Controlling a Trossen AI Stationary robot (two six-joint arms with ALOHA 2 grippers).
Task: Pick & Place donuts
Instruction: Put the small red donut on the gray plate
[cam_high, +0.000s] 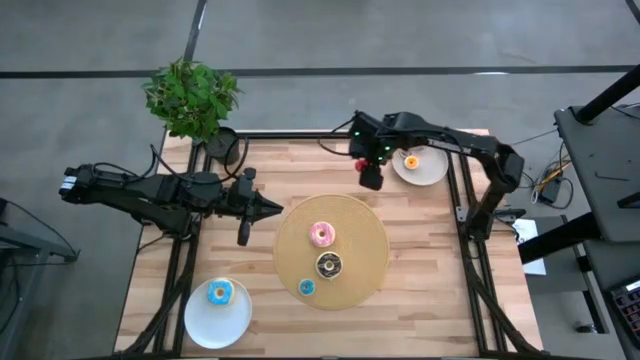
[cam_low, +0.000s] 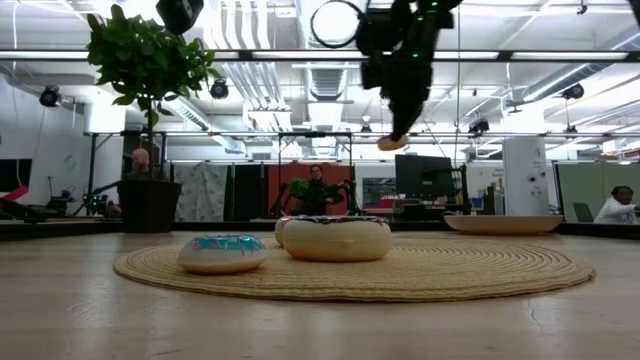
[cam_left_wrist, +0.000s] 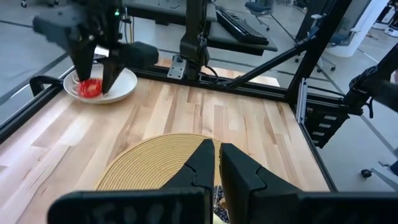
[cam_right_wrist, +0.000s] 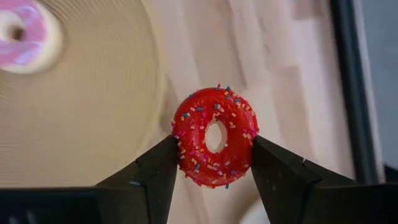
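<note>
Right end effector (cam_right_wrist: 214, 163) squeezed red donut (cam_right_wrist: 215, 137), up in the air beside white plate (cam_high: 432, 172) | left end effector (cam_left_wrist: 216, 163) shut, waiting over tabletop (cam_high: 430, 260) by mat (cam_high: 360, 235)

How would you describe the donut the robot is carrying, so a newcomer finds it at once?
Start at the white plate in the table's far right corner, which holds an orange donut. Just beside it, the right gripper hangs above the wood with a red donut between its jaws. It is the only red one, sprinkled, and off the table.
</note>
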